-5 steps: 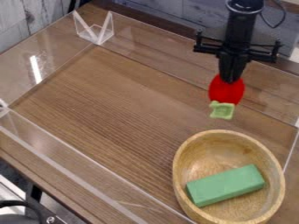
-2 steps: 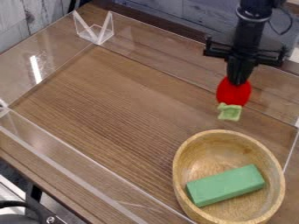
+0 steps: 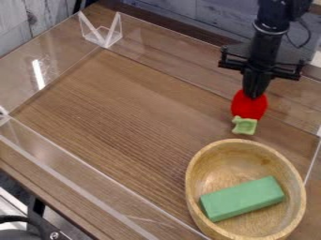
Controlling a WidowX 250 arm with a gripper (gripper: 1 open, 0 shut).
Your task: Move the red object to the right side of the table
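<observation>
The black arm (image 3: 269, 23) reaches straight down over the right part of the counter (image 3: 131, 103), near its far right edge. Its fingers (image 3: 256, 84) are pressed close together and pinch the top of the toy strawberry (image 3: 250, 102), which hangs below them with its red body upside down and its light green leafy cap (image 3: 247, 125) pointing down toward the wood. The cap is very near the counter; whether it touches the surface cannot be told from this view. A short black crossbar (image 3: 264, 63) sticks out to both sides of the arm just above the fingers.

Nearer the camera, and just beside the strawberry but apart from it, a round wooden bowl (image 3: 201, 161) sits in the near right corner of the counter. A green rectangular block (image 3: 243, 199) lies flat inside the bowl, toward its near side.

Low clear walls (image 3: 28, 67) border the brown wood-grain counter. At the far left corner a small clear folded stand (image 3: 100, 30) rests on the wall's edge, well apart from the arm and the strawberry.
</observation>
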